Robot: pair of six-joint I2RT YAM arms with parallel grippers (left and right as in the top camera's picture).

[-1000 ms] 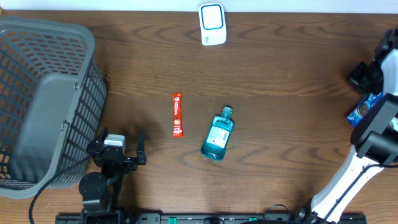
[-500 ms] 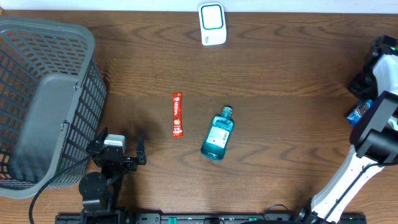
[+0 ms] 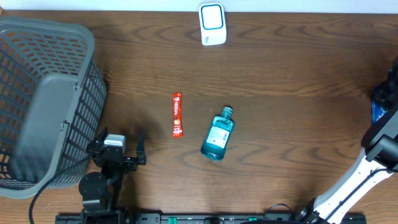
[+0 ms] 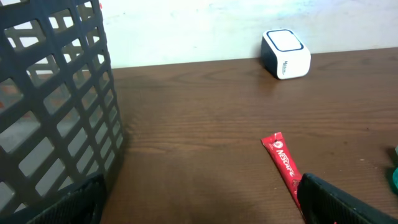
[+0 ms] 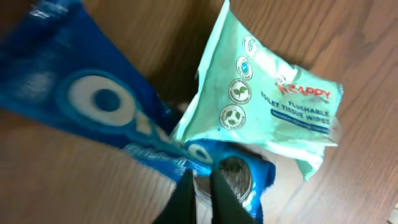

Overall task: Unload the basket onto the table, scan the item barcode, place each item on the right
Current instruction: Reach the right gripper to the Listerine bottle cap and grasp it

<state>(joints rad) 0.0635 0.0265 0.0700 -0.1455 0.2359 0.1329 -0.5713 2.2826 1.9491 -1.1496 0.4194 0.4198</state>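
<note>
The white scanner with a blue face stands at the table's back edge, also seen in the left wrist view. My right gripper is shut on the edge of a blue cookie packet, its two fingers pinching the wrapper. Overhead, this gripper and a bit of the packet show at the far right edge. My left gripper rests open near the front left, holding nothing. No barcode shows.
A red sachet and a blue bottle lie mid-table. A grey basket fills the left side, close to my left gripper. A green wipes pack lies beside the cookie packet on the right.
My right gripper has carried the blue packet rightward, nearly out of the overhead view. The left arm, sachet and bottle have not moved.
</note>
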